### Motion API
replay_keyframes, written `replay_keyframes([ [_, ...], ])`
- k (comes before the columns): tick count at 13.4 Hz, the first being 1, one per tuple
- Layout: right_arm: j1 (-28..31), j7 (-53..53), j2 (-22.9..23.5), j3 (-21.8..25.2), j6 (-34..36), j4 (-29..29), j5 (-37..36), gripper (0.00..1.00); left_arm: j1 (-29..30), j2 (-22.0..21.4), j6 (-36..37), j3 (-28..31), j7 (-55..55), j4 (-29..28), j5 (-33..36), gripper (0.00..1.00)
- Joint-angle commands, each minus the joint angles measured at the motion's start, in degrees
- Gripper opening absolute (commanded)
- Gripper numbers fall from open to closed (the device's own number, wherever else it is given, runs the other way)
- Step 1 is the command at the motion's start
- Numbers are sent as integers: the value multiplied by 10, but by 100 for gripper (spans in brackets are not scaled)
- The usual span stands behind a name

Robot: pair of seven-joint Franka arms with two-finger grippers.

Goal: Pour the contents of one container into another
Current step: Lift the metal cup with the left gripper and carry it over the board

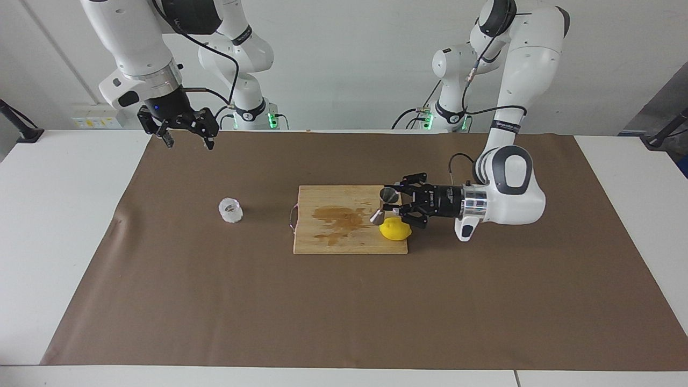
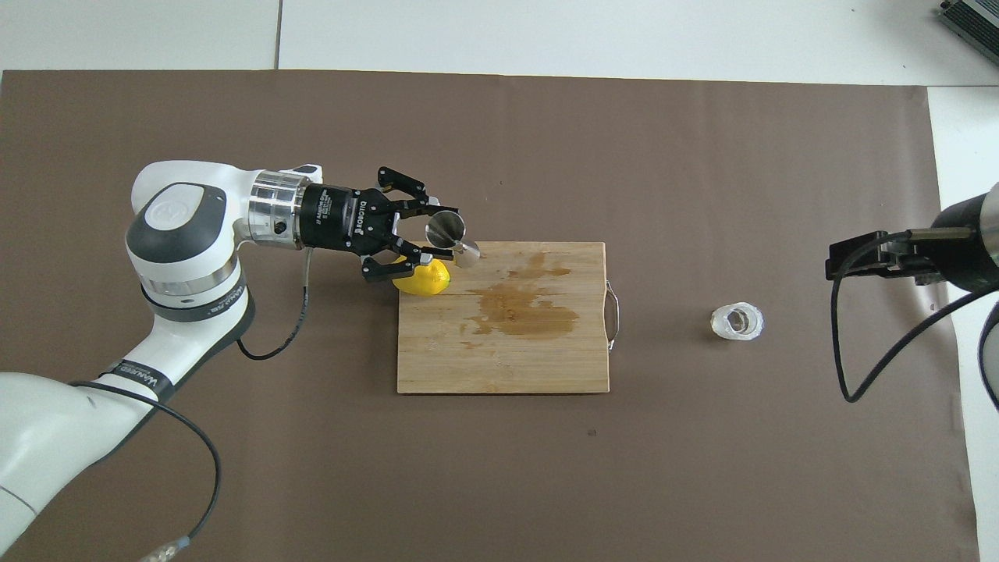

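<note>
table cover: a big brown paper sheet [image 1: 344, 312] lies across the white table [image 1: 59, 226], and everything sits on it.
left arm: it comes in from its own end, forearm sloping down from a raised elbow, wrist pointing toward the right arm's end of the table.
right arm: waiting, raised over the table's edge by its own base.
cutting board: a pale wooden cutting board [image 1: 328, 242] with a metal handle and a brown stain sits in the middle of the sheet.
left gripper: the left gripper [image 1: 395, 206] hangs over the board's corner at the left arm's end, right above the lemon, fingertips clamped on the jigger.
right gripper: the right gripper [image 1: 185, 141] is up in the air, well apart from the cup, jaws spread wide and holding nothing.
lemon: a yellow lemon [image 1: 393, 230] rests on the board's corner at the left arm's end, partly covered by the gripper in the overhead view.
glass cup: the small squat clear glass cup [image 1: 230, 210] with a frosted-looking wall stands upright on the sheet, between the board and the right arm's end.
jigger: the small shiny steel hourglass jigger [image 1: 383, 204] is off the table in the left gripper's grip, tilted, over the board just beside the lemon.
</note>
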State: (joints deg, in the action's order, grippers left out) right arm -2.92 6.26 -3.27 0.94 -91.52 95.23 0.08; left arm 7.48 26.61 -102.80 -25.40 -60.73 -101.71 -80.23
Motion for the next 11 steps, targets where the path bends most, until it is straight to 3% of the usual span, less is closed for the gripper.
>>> replay_keyframes([
  [1,10,-10,-2,-9,5,1,-3,100,-47,-28,-52,12,15,-38,-31,0],
  [5,10,-10,-2,-8,5,1,-3,100,-105,-46,-126,12,103,-101,-112,0],
  [11,10,-10,-2,-9,6,1,-3,100,-148,-60,-183,13,178,-142,-169,0],
])
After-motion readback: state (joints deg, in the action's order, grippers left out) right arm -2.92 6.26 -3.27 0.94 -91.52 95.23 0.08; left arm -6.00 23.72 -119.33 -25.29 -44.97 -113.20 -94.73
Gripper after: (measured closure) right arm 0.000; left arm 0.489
